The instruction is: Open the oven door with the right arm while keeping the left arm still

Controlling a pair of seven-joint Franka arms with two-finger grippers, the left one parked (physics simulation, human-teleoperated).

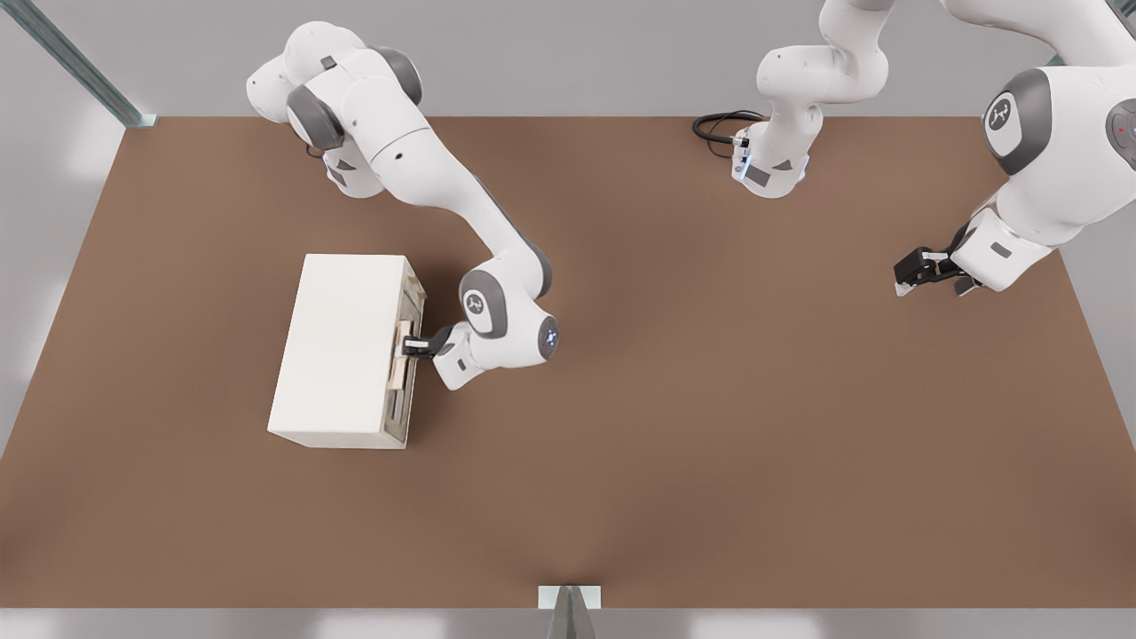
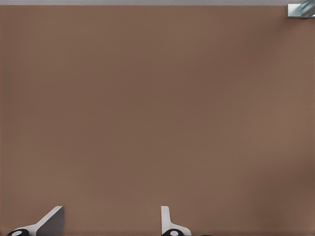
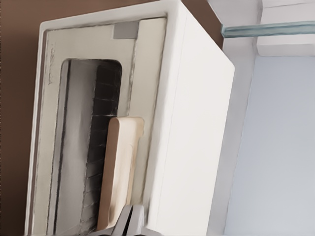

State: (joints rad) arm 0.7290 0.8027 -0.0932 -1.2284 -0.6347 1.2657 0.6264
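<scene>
Nearest the front view's camera is bare brown table (image 1: 674,461); further back, left of the frame's centre, sits the oven (image 1: 342,346). Its door (image 1: 406,355) faces the front view's right and appears shut or nearly so, with the wooden handle (image 1: 399,362) running lengthwise along it, up and down the frame.

Right against that handle is the right arm's gripper (image 1: 410,345), reaching in from the frame's right, so the handle lies straight ahead of the fingers, its long axis crossing their line of reach. From the right wrist view a fingertip (image 3: 129,221) shows at the handle's (image 3: 119,172) end, but whether the fingers are clamped on it or merely touching I cannot tell.

Behind this the right arm (image 1: 426,169) rises to its base at the table's far edge, upper left. My judgement is that the door must be pulled toward the frame's right.
</scene>
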